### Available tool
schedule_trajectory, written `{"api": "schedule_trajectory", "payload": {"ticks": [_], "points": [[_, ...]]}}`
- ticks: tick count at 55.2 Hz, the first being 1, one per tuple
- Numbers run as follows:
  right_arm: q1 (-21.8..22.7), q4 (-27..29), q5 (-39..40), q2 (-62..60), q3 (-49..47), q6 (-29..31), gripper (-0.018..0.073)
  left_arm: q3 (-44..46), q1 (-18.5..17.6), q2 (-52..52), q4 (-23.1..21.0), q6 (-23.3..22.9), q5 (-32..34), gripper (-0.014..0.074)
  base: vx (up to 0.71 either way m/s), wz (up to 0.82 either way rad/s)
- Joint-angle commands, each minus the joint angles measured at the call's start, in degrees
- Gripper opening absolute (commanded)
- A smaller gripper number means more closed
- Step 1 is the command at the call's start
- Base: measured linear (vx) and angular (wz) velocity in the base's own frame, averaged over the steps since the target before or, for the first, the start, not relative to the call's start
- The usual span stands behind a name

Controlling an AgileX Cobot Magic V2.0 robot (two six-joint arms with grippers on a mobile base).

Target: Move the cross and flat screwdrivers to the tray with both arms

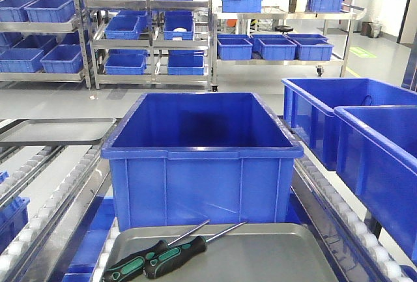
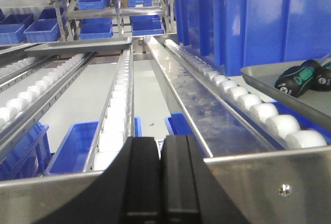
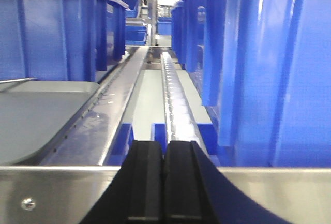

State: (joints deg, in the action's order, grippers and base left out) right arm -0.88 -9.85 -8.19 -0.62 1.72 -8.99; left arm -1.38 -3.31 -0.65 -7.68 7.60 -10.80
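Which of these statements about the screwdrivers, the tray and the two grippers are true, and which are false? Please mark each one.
1. Both screwdrivers lie on the grey tray. True.
2. The screwdrivers lie inside the blue crate. False: the crate stands behind the tray, and no tool shows in it.
3. The left gripper holds a screwdriver. False: its fingers are closed together on nothing.
4. The right gripper is shut and empty. True.
5. The screwdriver handles are red. False: they are black and green.
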Motion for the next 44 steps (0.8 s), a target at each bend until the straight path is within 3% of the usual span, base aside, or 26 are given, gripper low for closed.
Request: {"api": "schedule_trajectory", "payload": {"ticks": [1, 44], "points": [[0.4, 0.4, 4.4, -0.1, 0.5, 0.0, -0.0011, 1.6, 0.0, 0.4, -0.1, -0.4, 4.4, -0.0006, 0.0, 0.0], [0.4, 0.7, 4.2, -0.1, 0.5, 0.0, -0.0011, 1.6, 0.0, 0.4, -0.1, -0.4, 4.4, -0.0006, 0.0, 0.0]]}}
